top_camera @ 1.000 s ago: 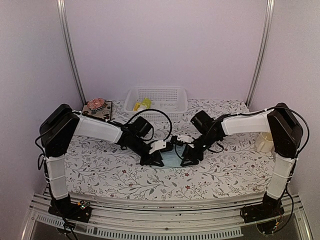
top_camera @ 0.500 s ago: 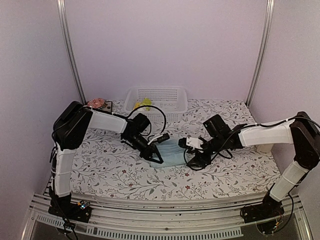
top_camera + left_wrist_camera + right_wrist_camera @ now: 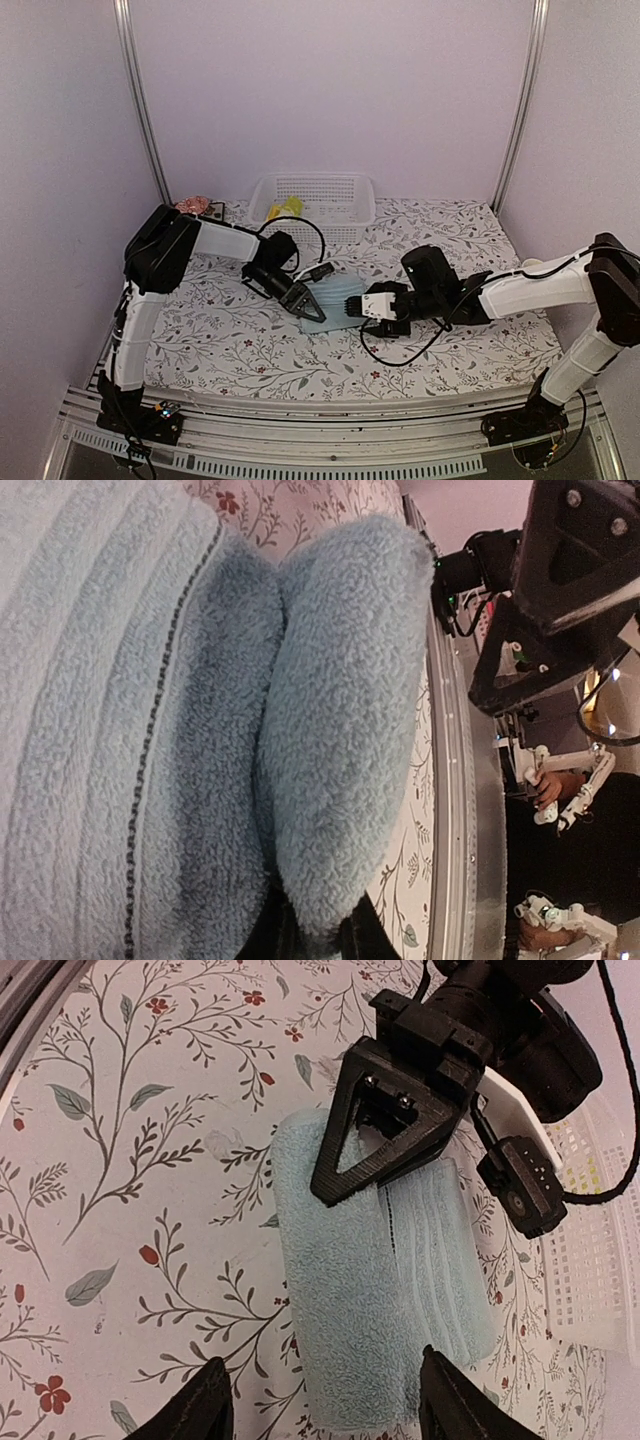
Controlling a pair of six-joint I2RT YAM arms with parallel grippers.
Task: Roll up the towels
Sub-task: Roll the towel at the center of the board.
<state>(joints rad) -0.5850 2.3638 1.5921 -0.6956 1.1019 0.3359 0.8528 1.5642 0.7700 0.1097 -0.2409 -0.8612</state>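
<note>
One yellow-green towel [image 3: 288, 208] sat far-edge while the left gripper [image 3: 310, 306] pinched one light blue towel [image 3: 350, 1340], rolled tighter than before, right gripper [image 3: 318, 1402] spread.

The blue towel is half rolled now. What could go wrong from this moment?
1. The left tool seems to pinch the light blue towel only at one end of the roll, so the other end may loosen or roll crooked.
2. The right tool, open, straddles the towel's opposite end, close to the left tool; the two could collide.

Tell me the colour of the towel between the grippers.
Pale blue; the towel shows best in the right wrist view.
</note>
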